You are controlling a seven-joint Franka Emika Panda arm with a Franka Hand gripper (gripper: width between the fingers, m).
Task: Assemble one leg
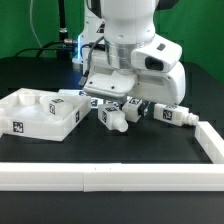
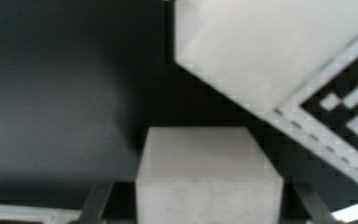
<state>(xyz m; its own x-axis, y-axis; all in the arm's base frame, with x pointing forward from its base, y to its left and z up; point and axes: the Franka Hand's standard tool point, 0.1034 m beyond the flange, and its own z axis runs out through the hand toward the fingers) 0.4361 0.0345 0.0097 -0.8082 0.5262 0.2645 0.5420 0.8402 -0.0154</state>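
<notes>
In the wrist view a plain white leg (image 2: 204, 172) lies between my two dark fingers (image 2: 98, 203). My gripper (image 2: 201, 198) is closed on it. A second leg (image 2: 282, 70) with a black-and-white tag lies slanted just beyond. In the exterior view my gripper (image 1: 108, 101) is low over a cluster of legs (image 1: 111, 118) on the black table. Another leg (image 1: 171, 115) lies toward that view's right.
The large white square panel (image 1: 30, 127) with a raised rim lies toward the exterior view's left, close to the legs. A white L-shaped rail (image 1: 110, 176) runs along the front and up the exterior view's right side.
</notes>
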